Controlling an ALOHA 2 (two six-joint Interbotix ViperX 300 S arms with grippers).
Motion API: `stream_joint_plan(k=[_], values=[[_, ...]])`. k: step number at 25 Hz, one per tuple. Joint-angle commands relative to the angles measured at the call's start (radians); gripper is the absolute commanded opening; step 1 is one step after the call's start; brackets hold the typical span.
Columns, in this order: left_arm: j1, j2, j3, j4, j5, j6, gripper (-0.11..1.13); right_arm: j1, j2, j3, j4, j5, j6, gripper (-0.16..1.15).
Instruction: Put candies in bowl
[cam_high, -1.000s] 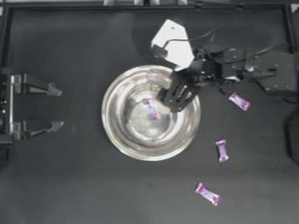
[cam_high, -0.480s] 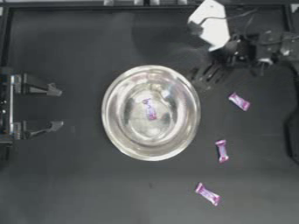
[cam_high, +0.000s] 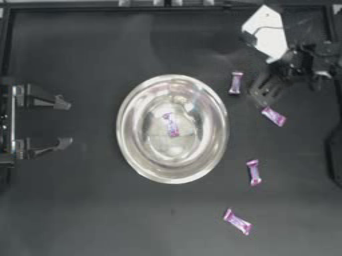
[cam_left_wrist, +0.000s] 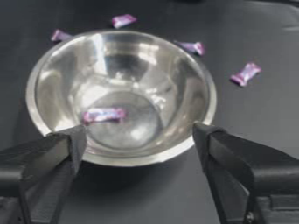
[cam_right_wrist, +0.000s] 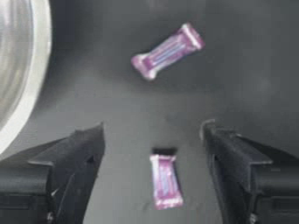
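Observation:
The silver bowl (cam_high: 143, 165) sits mid-table with one purple-pink candy (cam_high: 171, 124) lying inside it; the left wrist view shows that same candy (cam_left_wrist: 104, 115) on the bowl's (cam_left_wrist: 192, 83) bottom. Several more candies lie on the table to the bowl's right: one beside the upper right rim (cam_high: 236, 82), one farther right (cam_high: 273, 116), one lower (cam_high: 254, 172). My right gripper (cam_high: 265, 92) hovers open and empty between the first two. In its wrist view one candy (cam_right_wrist: 165, 180) lies between the jaws and another (cam_right_wrist: 168, 51) lies beyond. My left gripper (cam_high: 63, 122) is parked open at the left.
Another candy (cam_high: 238, 221) lies near the front of the table, right of centre. A white panel of the right arm (cam_high: 266, 31) hangs over the back right corner. The bowl's rim (cam_right_wrist: 23, 87) shows at the side of the right wrist view.
My right gripper has drawn back from over the bowl's right rim toward the right, empty. A candy beside the bowl's upper right rim is uncovered now. The left arm has not moved.

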Motion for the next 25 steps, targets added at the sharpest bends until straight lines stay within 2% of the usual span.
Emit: stream_joint_plan(k=[1, 17, 25], values=[[0.003, 0.02, -0.009, 0.0, -0.009, -0.002, 1.01, -0.003, -0.067, 0.048, 0.006, -0.014, 0.011, 0.95], [0.005, 0.021, -0.009, -0.002, -0.009, -0.002, 1.01, -0.023, -0.067, 0.209, 0.057, -0.11, 0.0, 0.95], [0.005, 0.021, -0.009, -0.003, -0.009, -0.002, 1.01, -0.023, -0.038, 0.247, 0.075, -0.169, -0.008, 0.95]])
